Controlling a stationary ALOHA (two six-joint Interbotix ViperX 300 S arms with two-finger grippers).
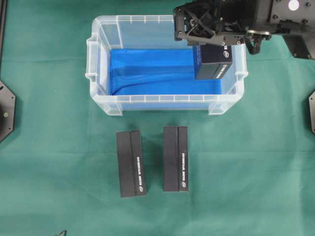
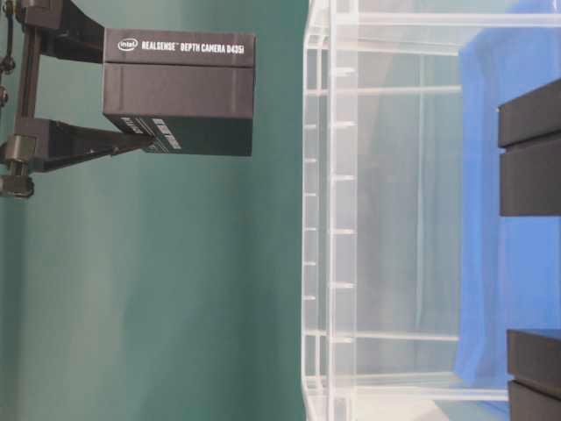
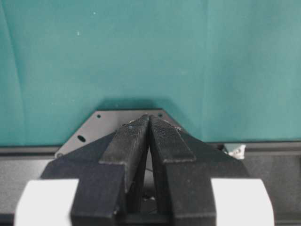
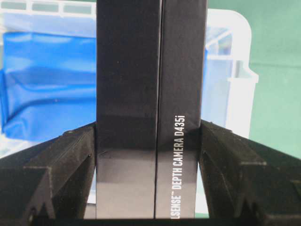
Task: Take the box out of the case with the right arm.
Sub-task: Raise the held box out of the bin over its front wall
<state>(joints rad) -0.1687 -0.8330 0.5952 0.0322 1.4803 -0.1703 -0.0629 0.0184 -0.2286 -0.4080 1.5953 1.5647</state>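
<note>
My right gripper (image 1: 212,45) is shut on a black box (image 1: 214,61) printed "RealSense Depth Camera D435i", gripping its two long sides. The box hangs above the right end of the case (image 1: 167,104), a clear plastic tub with a blue sheet (image 1: 147,69) on its bottom. In the table-level view, which is turned on its side, the box (image 2: 180,92) is raised clear of the case's rim (image 2: 329,219). The right wrist view shows the box (image 4: 150,94) upright between the fingers (image 4: 61,160), with the case (image 4: 240,94) below. My left gripper (image 3: 149,120) is shut and holds nothing, over its base plate.
Two more black boxes (image 1: 131,163) (image 1: 175,158) lie side by side on the green cloth in front of the case. Black arm mounts sit at the left edge (image 1: 5,110) and right edge (image 1: 312,113) of the table.
</note>
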